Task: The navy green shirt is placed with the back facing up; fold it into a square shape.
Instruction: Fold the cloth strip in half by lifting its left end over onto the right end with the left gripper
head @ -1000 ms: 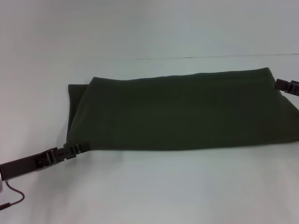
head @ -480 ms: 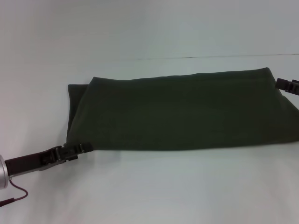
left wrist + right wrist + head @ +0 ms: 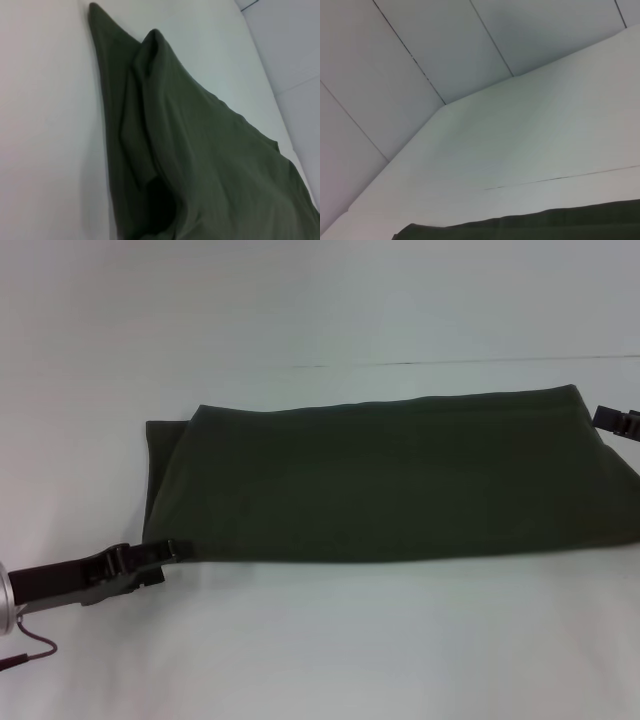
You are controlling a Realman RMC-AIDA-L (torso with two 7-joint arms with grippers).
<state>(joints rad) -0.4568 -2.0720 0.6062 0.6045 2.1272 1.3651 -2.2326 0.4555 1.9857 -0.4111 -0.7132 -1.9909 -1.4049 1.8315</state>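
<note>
Left claw, low on the white table, pinches the near left corner of the shirt, a soft, limp, light folded band stretching rightward to the right claw, whose grip I cannot tell; corners give the best hold

we noted the navy green shirt as matt soft knit cloth; table smooth, matt white.

plain white table, thin dark seam line across its far part
</note>
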